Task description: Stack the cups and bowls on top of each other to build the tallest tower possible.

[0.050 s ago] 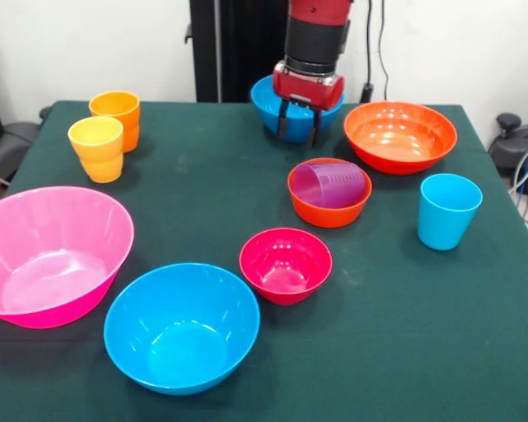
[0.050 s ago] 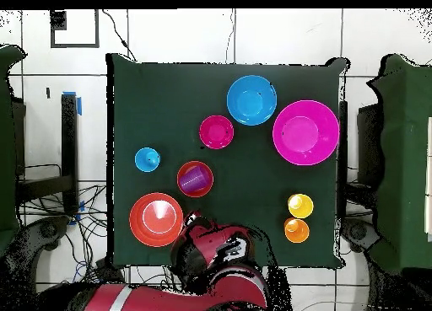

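End effector (image 1: 299,132) released, empty, in front of far blue bowl (image 1: 268,104); purple cup (image 1: 332,185) lies in small orange-red bowl (image 1: 328,209).

Dark green cloth-covered worktop (image 1: 475,352), plain white wall (image 1: 88,44) behind, pale tiled floor (image 2: 169,34) (dark grout lines), loose black cables (image 2: 51,215) trailing beside the worktop

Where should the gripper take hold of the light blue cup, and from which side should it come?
Probably at the rim, from straight above. The light blue cup stands upright, mouth up, alone on the table, so one finger could go inside and one outside its thin wall. Nothing touches it; the wide orange-red bowl and the small bowl holding the purple cup stand apart from it.
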Motion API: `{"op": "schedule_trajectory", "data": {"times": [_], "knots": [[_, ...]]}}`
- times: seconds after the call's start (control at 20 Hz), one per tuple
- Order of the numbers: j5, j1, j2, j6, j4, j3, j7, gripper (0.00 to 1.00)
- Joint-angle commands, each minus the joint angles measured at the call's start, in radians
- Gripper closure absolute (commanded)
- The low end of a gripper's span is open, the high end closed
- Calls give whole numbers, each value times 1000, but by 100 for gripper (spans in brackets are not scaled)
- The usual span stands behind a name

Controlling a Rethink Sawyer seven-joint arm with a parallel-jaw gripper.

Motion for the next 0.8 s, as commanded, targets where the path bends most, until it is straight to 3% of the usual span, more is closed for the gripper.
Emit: {"op": "schedule_trajectory", "data": {"times": [0.05, 0.25, 0.5, 0.8], "knots": [[59, 0, -68, 41, -56, 117, 62, 0], [74, 13, -207, 129, -22, 139, 47, 0], [76, 15, -251, 204, -67, 162, -4, 0], [72, -54, -343, 312, -68, 242, -62, 0]]}}
